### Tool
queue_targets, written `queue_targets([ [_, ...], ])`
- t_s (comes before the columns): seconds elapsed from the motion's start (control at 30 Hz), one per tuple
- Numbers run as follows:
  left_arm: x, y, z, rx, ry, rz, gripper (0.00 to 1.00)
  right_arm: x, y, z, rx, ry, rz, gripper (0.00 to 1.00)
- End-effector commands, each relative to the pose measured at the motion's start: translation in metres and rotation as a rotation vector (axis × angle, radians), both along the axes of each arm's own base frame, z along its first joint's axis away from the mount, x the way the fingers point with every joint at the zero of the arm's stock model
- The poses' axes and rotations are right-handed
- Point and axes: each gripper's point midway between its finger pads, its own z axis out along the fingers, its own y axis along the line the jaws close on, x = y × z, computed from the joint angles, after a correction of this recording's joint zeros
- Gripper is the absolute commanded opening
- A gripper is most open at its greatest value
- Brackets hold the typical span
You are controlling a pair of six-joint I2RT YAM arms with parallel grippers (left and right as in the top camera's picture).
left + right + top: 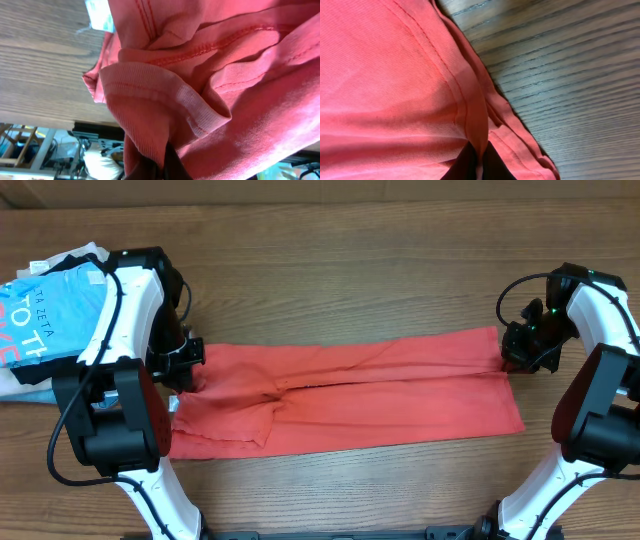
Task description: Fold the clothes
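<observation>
**Step in hand:** the lengthwise fold. The coral-red T-shirt (370, 395) lies on the wooden table (350, 270) as a long band stretched between the 2 grippers, its long edges already turned inward.

**Left gripper** (188, 365): jaws clamped on the ribbed neckband (200, 107), with cloth bunched just ahead of the fingertips.

**Right gripper** (512, 356): jaws clamped on the stitched hem (462, 95), with bare table just beside it.

A light blue printed tee (45, 305) lies to the outer side of the left gripper.

**Judgement:** the next move calls for the left end to be lowered and released, so that the band lands flat without dragging the lower layer.
</observation>
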Motion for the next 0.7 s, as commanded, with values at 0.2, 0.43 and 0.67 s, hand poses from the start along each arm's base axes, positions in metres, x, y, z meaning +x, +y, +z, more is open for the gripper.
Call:
queue_targets([
  [0.2, -0.027, 0.0, -0.009, -0.004, 0.081, 0.021, 0.04, 0.001, -0.009, 0.003, -0.034, 0.004, 0.0, 0.07],
  [0.43, -0.031, 0.009, -0.01, 0.07, 0.1, 0.032, 0.04, -0.005, -0.01, 0.004, -0.045, 0.03, 0.003, 0.07],
  [0.67, -0.031, 0.013, -0.011, 0.094, 0.1, 0.03, 0.05, -0.01, -0.009, 0.005, -0.038, 0.051, 0.004, 0.13],
])
